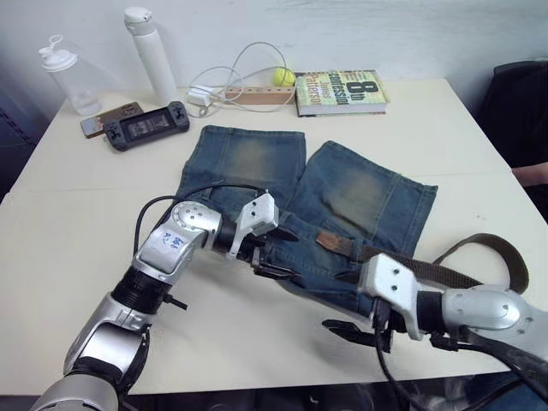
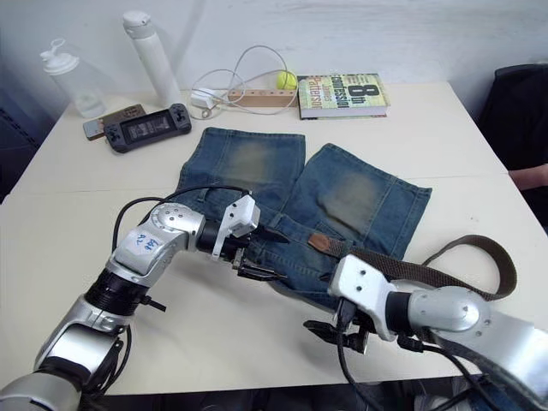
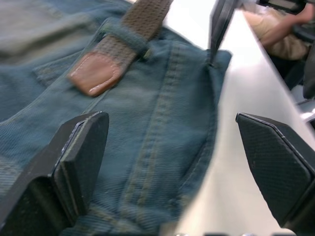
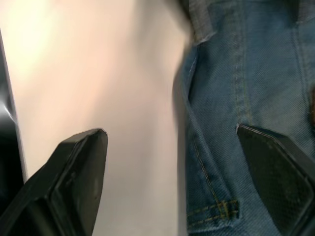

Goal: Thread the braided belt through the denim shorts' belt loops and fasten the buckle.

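Nearest you, the right gripper (image 1: 347, 304) hangs at the waistband's right corner with fingers spread and nothing between them; one finger lies over denim, the other over bare table (image 1: 257, 342). The left gripper (image 1: 276, 253) is spread too and empty, poised over the waistband of the shorts (image 1: 342, 193) just left of the belt's tan tip (image 1: 330, 241). The belt (image 1: 445, 274) has its tip through one loop (image 3: 127, 35) near the waistband's right end; the rest trails off right in a slack curl on the table. I can't pick out the buckle. Risk from here: the tip sits only shallowly through that loop, so any tug on the trailing slack could pull it back out. Pinch denim along with the tip and the waistband may bunch and close the next loop. Farther back lie a book (image 1: 340, 91), game console (image 1: 147, 126), white cable (image 1: 244, 73) and bottles (image 1: 152, 51), well clear.
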Available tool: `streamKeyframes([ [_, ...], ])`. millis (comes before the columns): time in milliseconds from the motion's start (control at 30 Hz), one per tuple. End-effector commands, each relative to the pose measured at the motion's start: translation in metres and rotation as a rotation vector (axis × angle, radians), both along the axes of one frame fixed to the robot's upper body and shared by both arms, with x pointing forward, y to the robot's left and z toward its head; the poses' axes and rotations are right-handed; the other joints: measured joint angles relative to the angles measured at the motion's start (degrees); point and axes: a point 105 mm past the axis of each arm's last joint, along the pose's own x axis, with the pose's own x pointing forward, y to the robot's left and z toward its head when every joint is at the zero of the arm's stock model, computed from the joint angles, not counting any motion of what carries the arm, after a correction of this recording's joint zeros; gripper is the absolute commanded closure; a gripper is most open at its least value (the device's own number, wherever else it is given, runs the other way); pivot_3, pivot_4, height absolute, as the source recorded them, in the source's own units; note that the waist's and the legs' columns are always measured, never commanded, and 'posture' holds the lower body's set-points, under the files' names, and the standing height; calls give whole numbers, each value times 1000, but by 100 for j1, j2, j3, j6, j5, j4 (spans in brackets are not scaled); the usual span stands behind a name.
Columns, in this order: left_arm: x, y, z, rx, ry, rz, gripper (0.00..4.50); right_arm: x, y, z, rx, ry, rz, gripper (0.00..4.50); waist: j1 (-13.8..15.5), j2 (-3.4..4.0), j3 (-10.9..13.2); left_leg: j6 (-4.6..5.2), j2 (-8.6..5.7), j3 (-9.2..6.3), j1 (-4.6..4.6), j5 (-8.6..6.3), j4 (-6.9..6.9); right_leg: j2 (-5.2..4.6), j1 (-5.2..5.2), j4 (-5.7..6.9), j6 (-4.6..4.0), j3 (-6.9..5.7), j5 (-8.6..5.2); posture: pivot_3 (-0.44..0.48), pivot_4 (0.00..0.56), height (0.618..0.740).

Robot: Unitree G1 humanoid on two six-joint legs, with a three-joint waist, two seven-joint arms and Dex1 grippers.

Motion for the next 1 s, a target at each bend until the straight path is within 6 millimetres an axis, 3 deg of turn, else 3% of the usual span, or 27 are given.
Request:
streamKeyframes([
  [33, 14, -20, 5, 6, -170, -11, 0, 9, -4, -13, -65, -70, 8, 606, 23, 0, -1, 2, -1, -2, -18, -1, 20, 0, -9, 4, 2, -2, 1, 0, 150, 740],
  [167, 30, -33, 4, 7, -415, 11, 0, 15, -10, -22, -96, -75, -23, 2320, 18, 0, -1, 6, -3, 2, -35, -3, 41, 1, -21, 7, 9, 3, 5, 0, 150, 740],
  [300, 35, -36, -10, 78, -647, -50, 0, 17, -10, -21, -81, -61, -66, 4239, 30, -3, 0, 3, 2, -1, -36, -4, 39, 4, -22, 7, 8, 0, 5, 0, 150, 740],
  [333, 35, -37, -11, 74, -663, -60, 0, 17, -10, -21, -79, -59, -72, 4451, 34, -5, -1, 4, 2, -1, -36, -4, 39, 4, -21, 7, 8, 1, 5, 0, 150, 740],
  [667, 31, -56, -17, 42, -863, -150, 0, 19, -5, -17, -62, -50, -106, 4451, 24, -11, -4, 5, 0, -1, -35, -4, 41, 3, -21, 11, 12, 2, 7, 0, 150, 740],
  [833, 39, -58, -26, 118, -971, -157, 0, 22, -5, -15, -61, -48, -116, 4451, 35, -16, -7, 5, -3, -1, -34, -4, 44, 1, -17, 13, 15, 2, 9, 0, 150, 740],
  [1000, 44, -61, -23, 122, -1050, -133, 0, 22, -5, -14, -56, -45, -125, 4451, 50, -18, -9, 8, -9, 0, -34, -5, 46, -2, -14, 13, 22, 6, 12, 0, 150, 740],
])
